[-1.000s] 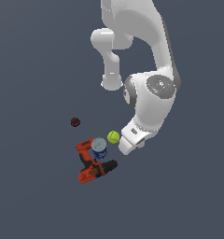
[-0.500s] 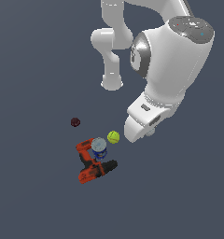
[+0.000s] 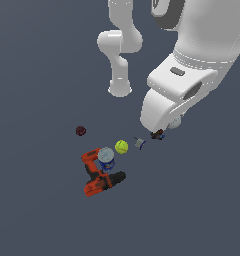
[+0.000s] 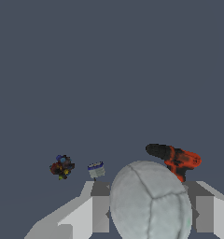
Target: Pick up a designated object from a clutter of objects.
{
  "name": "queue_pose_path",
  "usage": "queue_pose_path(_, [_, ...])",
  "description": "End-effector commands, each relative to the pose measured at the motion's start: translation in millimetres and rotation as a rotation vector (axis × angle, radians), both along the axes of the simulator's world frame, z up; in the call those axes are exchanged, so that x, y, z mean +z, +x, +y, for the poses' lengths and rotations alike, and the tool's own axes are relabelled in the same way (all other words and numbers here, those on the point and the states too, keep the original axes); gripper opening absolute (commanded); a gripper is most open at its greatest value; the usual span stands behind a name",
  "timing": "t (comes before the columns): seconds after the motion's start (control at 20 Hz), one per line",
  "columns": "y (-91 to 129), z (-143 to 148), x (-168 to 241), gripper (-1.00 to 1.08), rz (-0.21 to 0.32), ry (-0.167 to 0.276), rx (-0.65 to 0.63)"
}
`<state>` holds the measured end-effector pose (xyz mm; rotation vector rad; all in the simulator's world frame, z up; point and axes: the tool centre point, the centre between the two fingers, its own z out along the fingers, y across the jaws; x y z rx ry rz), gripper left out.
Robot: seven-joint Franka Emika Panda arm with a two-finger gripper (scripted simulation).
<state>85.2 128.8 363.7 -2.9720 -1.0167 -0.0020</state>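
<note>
Looking at the exterior view, the arm has risen toward the camera, uncovering a small grey angular piece and a dark multicoloured piece right of the yellow-green ball; the orange-and-black power drill lies unmoved. A pale round shape peeks beneath the wrist. In the wrist view, the hand is closed around the plain white ball, lifted off the tabletop; the pick looks essentially done.

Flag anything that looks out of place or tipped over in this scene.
The power drill lies on its side, with the blue can right against it. The white ball sits between the pincer fingers. Nothing looks spilled or damaged.
</note>
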Motion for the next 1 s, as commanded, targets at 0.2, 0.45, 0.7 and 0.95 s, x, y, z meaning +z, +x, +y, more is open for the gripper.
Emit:
queue_pose_path(0.2, [6.2, 2.9, 45.4, -1.00, 0.001, 0.000, -0.001])
queue_pose_path(0.45, [9.8, 4.5, 65.2, -1.00, 0.001, 0.000, -0.001])
queue_pose_path(0.7, [12.0, 5.2, 75.4, -1.00, 0.001, -0.001, -0.001])
queue_pose_path(0.95, [13.0, 5.5, 77.7, -1.00, 0.001, -0.001, -0.001])
